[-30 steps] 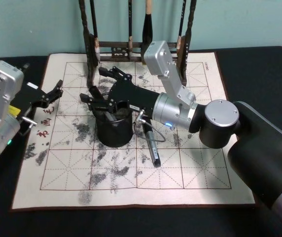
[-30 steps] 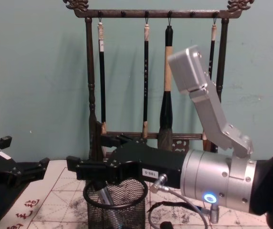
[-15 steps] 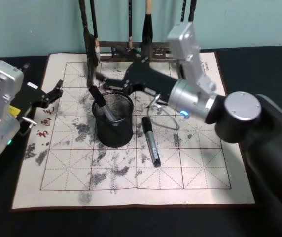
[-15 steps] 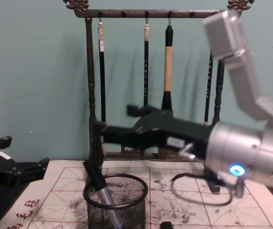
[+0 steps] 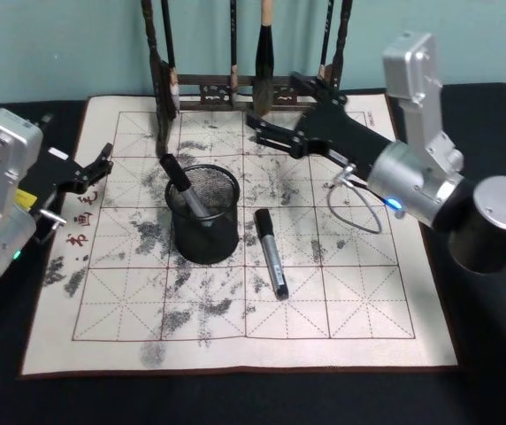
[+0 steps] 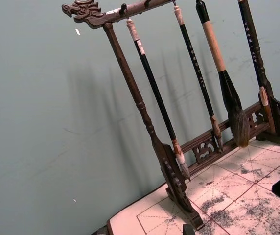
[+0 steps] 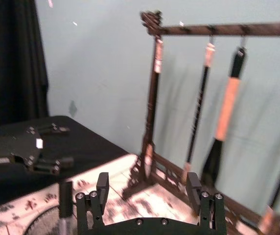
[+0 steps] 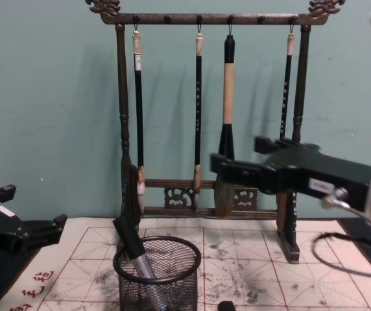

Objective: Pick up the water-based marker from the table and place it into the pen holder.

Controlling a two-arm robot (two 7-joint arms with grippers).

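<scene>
- Overhead, the right gripper (image 5: pixel 273 99) hangs with its two fingers (image 7: pixel 102 185) spread wide and nothing between them. It sits up by the foot of the brush rack (image 8: pixel 122 116), above the far part of the calligraphy mat (image 5: pixel 368 292).
- Two markers show, both well apart from those fingers, lower down and nearer the robot.
- One, the leaning marker (image 5: pixel 182 188), stands tilted inside the pen holder (image 5: pixel 204 241), its black cap poking over the rim on the robot's left side.
- The other, the lying marker (image 5: pixel 271 254), lies flat on the mat just to the right of the holder and not touching it, black cap toward the rack.
- One pen holder, a black wire-mesh cup, stands upright on the mat, left of centre.
- The left gripper (image 5: pixel 98 168) is parked at the mat's left edge, its fingers parted and empty, pointing toward the holder but well clear of it.
- One wooden rack stands along the mat's far edge; four brushes (image 8: pixel 227 97) hang from its top bar.
- One white mat with red grid lines and grey ink stains lies on the dark surface (image 5: pixel 235 398).
</scene>
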